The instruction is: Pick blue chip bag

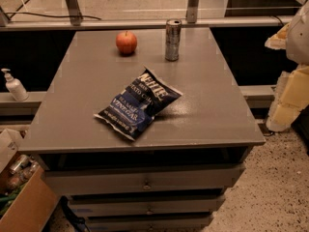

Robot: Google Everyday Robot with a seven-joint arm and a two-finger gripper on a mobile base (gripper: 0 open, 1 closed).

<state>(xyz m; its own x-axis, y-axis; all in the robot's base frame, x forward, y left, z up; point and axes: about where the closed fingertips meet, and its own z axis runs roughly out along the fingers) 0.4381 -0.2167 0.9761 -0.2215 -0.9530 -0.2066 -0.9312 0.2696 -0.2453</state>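
The blue chip bag [138, 104] lies flat on the grey cabinet top [212, 105], a little left of centre and near the front edge. It is dark navy foil with white lettering and is turned diagonally, one sealed end toward the front left. My gripper [291, 57] shows only as pale arm parts at the right edge of the view. It is beyond the cabinet's right side, well away from the bag, and holds nothing that I can see.
A red apple [126, 42] and an upright metal can [172, 39] stand at the back of the top, behind the bag. A soap pump bottle [14, 85] stands on a ledge at the left. A cardboard box [24, 202] sits on the floor at the lower left. Drawers [145, 180] face forward.
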